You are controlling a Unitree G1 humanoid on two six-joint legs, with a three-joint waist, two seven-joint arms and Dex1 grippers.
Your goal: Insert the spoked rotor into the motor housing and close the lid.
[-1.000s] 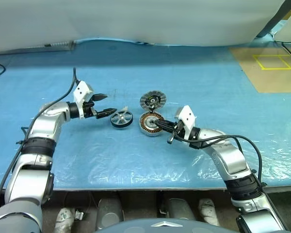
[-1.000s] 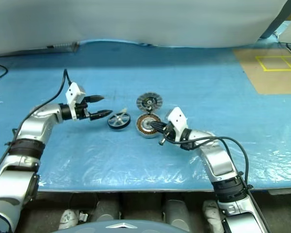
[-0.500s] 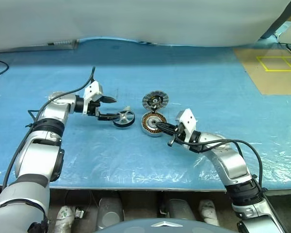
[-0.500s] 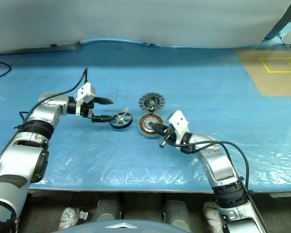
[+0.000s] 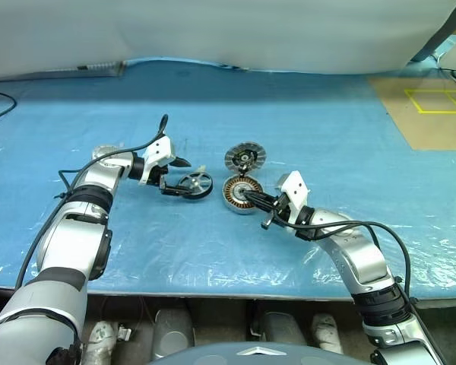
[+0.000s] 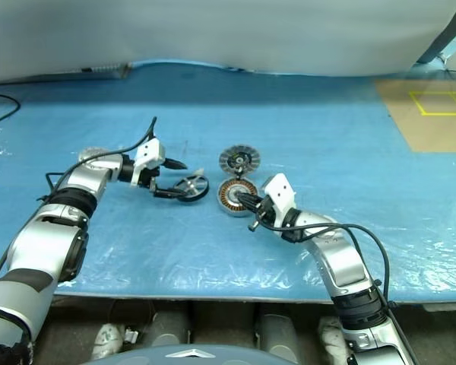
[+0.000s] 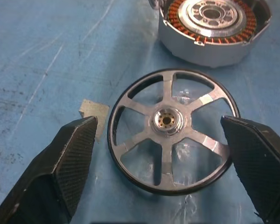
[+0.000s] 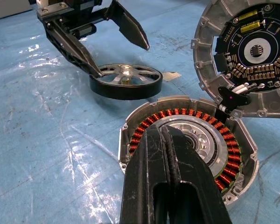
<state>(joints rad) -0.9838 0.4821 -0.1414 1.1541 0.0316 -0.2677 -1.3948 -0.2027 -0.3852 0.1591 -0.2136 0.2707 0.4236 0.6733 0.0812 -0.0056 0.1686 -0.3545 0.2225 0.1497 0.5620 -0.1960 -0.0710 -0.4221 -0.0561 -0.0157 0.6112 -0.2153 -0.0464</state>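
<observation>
On the blue plastic-covered desk (image 5: 327, 137), the dark-rimmed silver spoked rotor (image 7: 171, 129) is lying flat between the wide-apart fingers of the left gripper (image 5: 178, 176). Beside it, the right gripper (image 5: 247, 199), fingers pressed together, is resting over the copper-wound silver motor housing (image 5: 239, 192), near the finned silver lid (image 5: 245, 158).

You get bright, even light from above, so shadows stay short and soft: a faint one lies under the spoked rotor (image 7: 171, 138) between the left gripper (image 7: 165, 163) fingers. Glare streaks the wrinkled blue plastic sheet (image 5: 213, 243) near both arms and glints on the motor housing (image 8: 189, 142) rim just ahead of the right gripper (image 8: 170, 140). In your wrist views the near fingers look soft and oversized, while the parts beyond them read sharp. The head views stay crisp throughout.
</observation>
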